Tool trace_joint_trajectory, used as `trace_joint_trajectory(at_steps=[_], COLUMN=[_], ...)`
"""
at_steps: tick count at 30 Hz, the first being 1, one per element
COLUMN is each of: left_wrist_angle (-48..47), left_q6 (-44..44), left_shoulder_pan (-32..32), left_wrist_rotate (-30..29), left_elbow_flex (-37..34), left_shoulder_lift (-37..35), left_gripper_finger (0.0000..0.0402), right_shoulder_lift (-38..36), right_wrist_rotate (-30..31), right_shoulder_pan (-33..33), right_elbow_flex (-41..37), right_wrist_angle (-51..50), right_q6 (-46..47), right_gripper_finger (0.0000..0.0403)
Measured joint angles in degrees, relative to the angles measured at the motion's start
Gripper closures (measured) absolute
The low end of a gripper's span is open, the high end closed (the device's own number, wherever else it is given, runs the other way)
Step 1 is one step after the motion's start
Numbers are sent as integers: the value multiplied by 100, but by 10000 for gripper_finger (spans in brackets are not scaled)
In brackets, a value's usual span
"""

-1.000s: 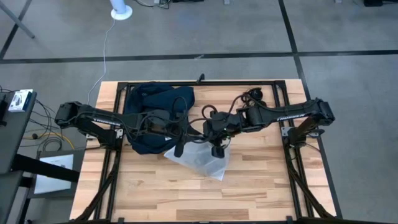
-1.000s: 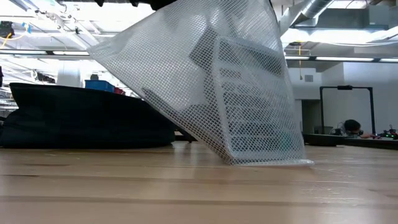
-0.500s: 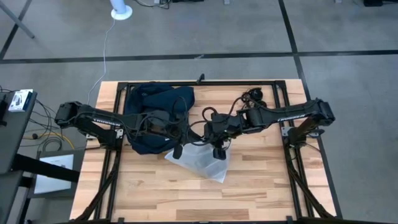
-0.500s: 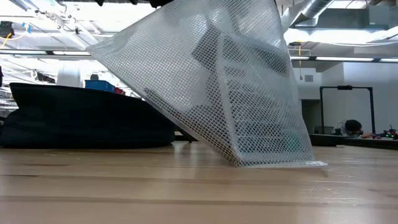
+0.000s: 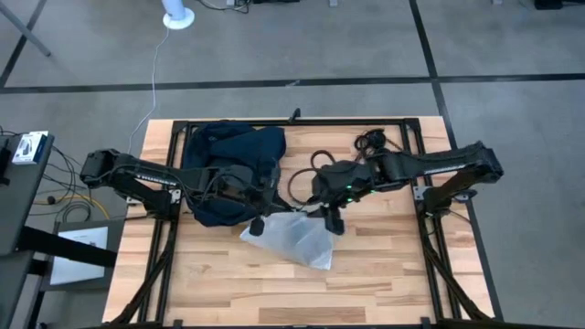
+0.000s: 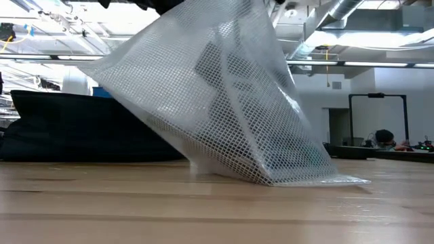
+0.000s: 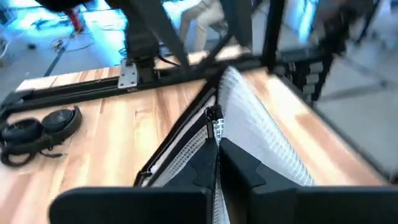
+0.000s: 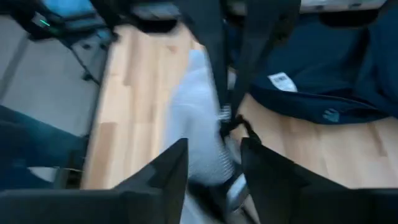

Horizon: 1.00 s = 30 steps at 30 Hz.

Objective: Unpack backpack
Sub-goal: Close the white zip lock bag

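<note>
Pale wooden desk (image 5: 228,274) under you, grey floor all round, and the backpack (image 5: 228,160) slumps at the far left of it, soft navy fabric, rounded and limp. Both claws are on the mesh bag (image 5: 297,239), just beside the pack's near edge. Your left claw (image 7: 217,146) is clenched on the bag's edge by its zip pull. Your right claw (image 5: 331,219) meets the bag's top on the other side, fingers spread in its own wrist view, so it looks released. The mesh is white, gridded, stiff enough to tent into a wedge with one corner on the wood. Lower evenly, I'd say, and let it lie flat well clear of the pack. Headphones (image 7: 40,127) sit apart.
</note>
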Motion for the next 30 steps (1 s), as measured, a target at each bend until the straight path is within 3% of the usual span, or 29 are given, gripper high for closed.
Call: trace_joint_trajectory(at_steps=[6,16,23,30], left_wrist_angle=[-66,-554,-1640,-1780], left_q6=[1055,1962,2087,2215], left_shoulder_pan=[-176,-320,-433,-584], left_wrist_rotate=[42,-576,-140,568], left_elbow_flex=[-3,-4,2,2], left_shoulder_lift=[-81,-1282,-1401,-1488], left_gripper_finger=[402,401,401,401], right_shoulder_lift=[-382,-346,-273,-98], right_wrist_rotate=[40,248,368,374], right_shoulder_pan=[167,165,164,192], right_elbow_flex=[0,0,-196,-654], right_wrist_angle=[-36,-44,786,2110], right_q6=[323,222,49,-116], right_gripper_finger=[233,234,241,241])
